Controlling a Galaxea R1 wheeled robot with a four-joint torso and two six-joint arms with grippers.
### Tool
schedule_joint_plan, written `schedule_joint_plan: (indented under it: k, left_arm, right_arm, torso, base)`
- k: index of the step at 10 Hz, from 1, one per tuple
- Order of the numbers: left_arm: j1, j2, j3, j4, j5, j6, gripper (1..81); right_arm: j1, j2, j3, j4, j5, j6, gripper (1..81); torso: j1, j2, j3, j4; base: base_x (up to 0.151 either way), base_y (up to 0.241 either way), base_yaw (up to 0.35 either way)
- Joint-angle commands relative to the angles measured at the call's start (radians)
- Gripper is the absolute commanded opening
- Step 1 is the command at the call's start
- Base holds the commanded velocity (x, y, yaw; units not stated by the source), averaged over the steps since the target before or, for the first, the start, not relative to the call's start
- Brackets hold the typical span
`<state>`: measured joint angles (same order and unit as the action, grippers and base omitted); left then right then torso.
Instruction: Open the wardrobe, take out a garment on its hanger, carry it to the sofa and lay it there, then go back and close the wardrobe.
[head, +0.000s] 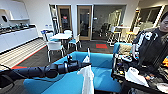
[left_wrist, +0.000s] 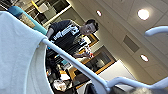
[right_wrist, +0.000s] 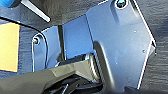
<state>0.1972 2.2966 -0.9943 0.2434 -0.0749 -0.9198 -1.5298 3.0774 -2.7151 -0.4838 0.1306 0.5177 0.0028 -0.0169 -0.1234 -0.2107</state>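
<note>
The sofa (head: 102, 66) spreads across the lower middle of the head view, its seat bare and its low back running across the centre of the frame. The step in hand looks like the carry's end: the shirt is at the sofa but not yet laid on it.

A person (head: 150, 43) stands at the right edge behind a cluttered cart (head: 140, 75), which sits just beside the sofa's right end, so room is tight on that side. Toward the upper left of the frame the floor opens out to a white desk and chairs (head: 61, 40), well apart from the sofa.

The left arm comes in from the lower left and reaches over the sofa's near edge. The shirt (head: 87, 77) hangs from it in the lower centre, draping down in front of the seat, its lower part running past the frame's bottom. The hanger (left_wrist: 75, 63) crosses the left wrist view as a white bar with cloth over one end.

The left end effector (head: 86, 64) appears to be pinching the hanger, though its fingers are hard to make out. I cannot tell the right one's state.

Laying the shirt would call for carrying it further over the seat, then lowering it flat, clear of the near edge.
</note>
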Motion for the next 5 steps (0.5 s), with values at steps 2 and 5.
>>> schedule_joint_plan:
  k: [2, 5]
  left_arm:
    - [-0.155, -0.002, 0.029, 0.030, -0.052, 0.006, 1.0]
    - [-0.152, 0.003, 0.032, 0.031, -0.052, 0.006, 1.0]
  right_arm:
    - [0.033, 0.002, 0.002, -0.004, -0.043, -0.002, 81.1]
    - [0.033, 0.002, 0.002, -0.004, -0.043, -0.002, 81.1]
  torso:
    - [0.000, 0.000, 0.000, 0.000]
    - [0.000, 0.000, 0.000, 0.000]
  base:
    - [0.000, 0.000, 0.000]
    - [0.022, 0.000, 0.000]
